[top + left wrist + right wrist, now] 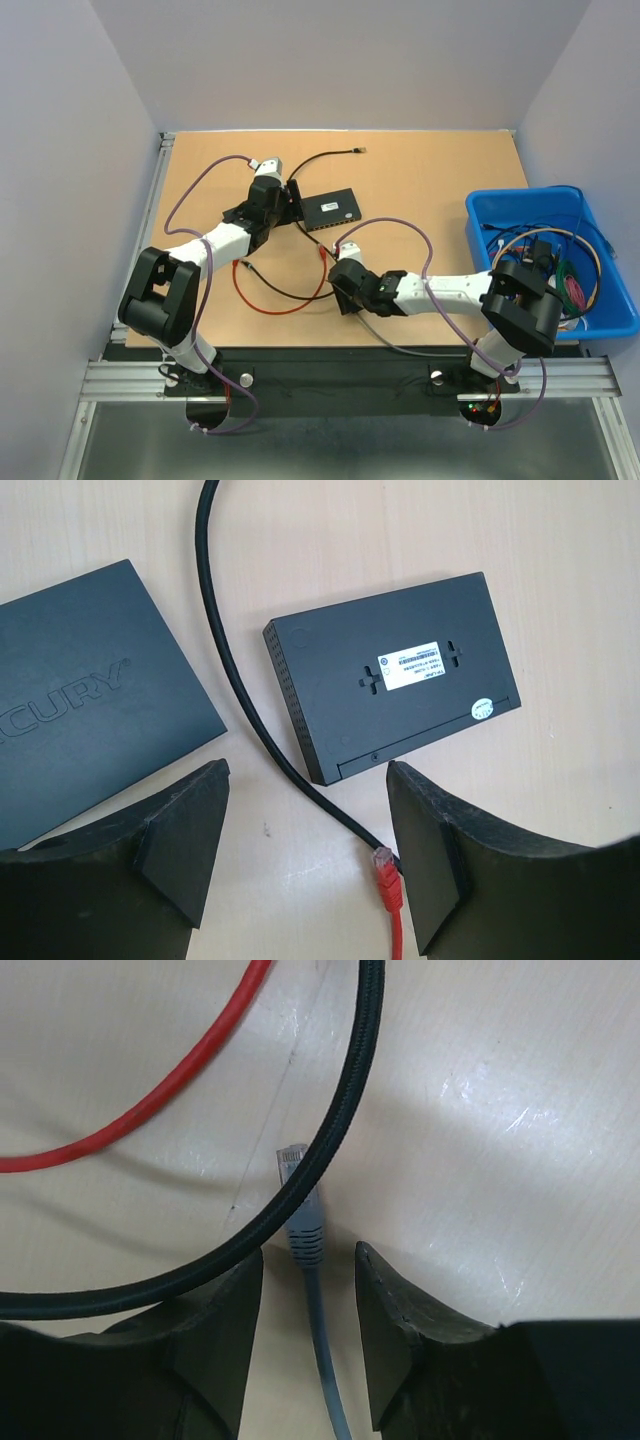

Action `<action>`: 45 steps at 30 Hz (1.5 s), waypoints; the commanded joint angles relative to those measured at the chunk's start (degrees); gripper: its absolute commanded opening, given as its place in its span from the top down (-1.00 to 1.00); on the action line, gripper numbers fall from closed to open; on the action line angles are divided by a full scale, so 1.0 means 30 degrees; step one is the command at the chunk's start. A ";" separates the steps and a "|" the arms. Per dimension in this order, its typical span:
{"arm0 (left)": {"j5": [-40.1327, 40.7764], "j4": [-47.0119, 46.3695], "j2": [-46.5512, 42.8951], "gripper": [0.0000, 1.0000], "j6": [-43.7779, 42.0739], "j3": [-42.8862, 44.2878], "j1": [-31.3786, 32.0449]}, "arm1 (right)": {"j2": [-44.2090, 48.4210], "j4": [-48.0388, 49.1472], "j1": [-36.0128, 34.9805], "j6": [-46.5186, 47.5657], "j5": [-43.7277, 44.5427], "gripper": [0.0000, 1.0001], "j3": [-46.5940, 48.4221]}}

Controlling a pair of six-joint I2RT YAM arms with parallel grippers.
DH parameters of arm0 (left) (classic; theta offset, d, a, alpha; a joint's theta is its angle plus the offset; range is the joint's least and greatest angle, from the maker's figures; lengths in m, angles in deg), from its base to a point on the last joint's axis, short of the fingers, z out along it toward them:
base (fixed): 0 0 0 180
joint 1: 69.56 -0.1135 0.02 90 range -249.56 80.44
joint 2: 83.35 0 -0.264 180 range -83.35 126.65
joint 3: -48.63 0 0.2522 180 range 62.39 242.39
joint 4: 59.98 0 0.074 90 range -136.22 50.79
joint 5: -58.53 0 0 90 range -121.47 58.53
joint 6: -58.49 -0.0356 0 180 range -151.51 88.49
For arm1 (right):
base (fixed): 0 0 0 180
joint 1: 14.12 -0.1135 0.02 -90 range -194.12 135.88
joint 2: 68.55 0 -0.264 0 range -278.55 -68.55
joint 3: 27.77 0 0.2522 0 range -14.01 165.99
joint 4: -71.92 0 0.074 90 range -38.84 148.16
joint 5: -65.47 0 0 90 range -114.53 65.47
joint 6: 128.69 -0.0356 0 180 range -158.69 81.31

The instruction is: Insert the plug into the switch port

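Observation:
A black switch (pixel 400 670) lies underside up on the table, its white label showing; it also appears in the top view (pixel 330 208). My left gripper (pixel 305 770) hovers open just to the left of it, nothing between its fingers. A red plug (pixel 385 865) lies on the table below, next to a black cable (pixel 240 680). My right gripper (pixel 308 1252) is open and low over the table, its fingers on either side of a grey cable with gaps on both sides. The grey plug (pixel 300 1205) lies just ahead of the fingertips, crossed by a black braided cable (pixel 340 1130).
A second black box (pixel 90 690) with a printed logo lies left of the switch. A red cable (pixel 275 308) loops on the table between the arms. A blue bin (pixel 478 240) holding several cables stands at the right edge.

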 commanded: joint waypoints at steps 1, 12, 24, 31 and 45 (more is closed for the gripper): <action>0.0338 -0.0314 -0.0781 -0.51 -0.0319 -0.0276 0.0085 | -0.0280 0.0518 -0.0477 0.0183 0.1099 0.05 0.0898; 0.0573 -0.0402 -0.0694 -0.51 -0.0436 -0.0482 0.0085 | -0.1538 -0.0856 -0.1443 0.0535 0.3528 0.11 0.2010; 0.0603 -0.0373 -0.0606 -0.51 -0.0495 -0.0599 0.0056 | -0.1892 -0.1972 -0.1708 0.0213 0.4996 0.20 0.2392; 0.0573 -0.0431 -0.0518 -0.51 -0.0436 -0.0628 0.0085 | -0.2125 -0.2148 -0.1796 0.0184 0.5173 0.24 0.2451; 0.0602 -0.0460 -0.0430 -0.51 -0.0466 -0.0687 0.0085 | -0.3005 -0.2236 -0.2235 0.0184 0.5494 0.62 0.2832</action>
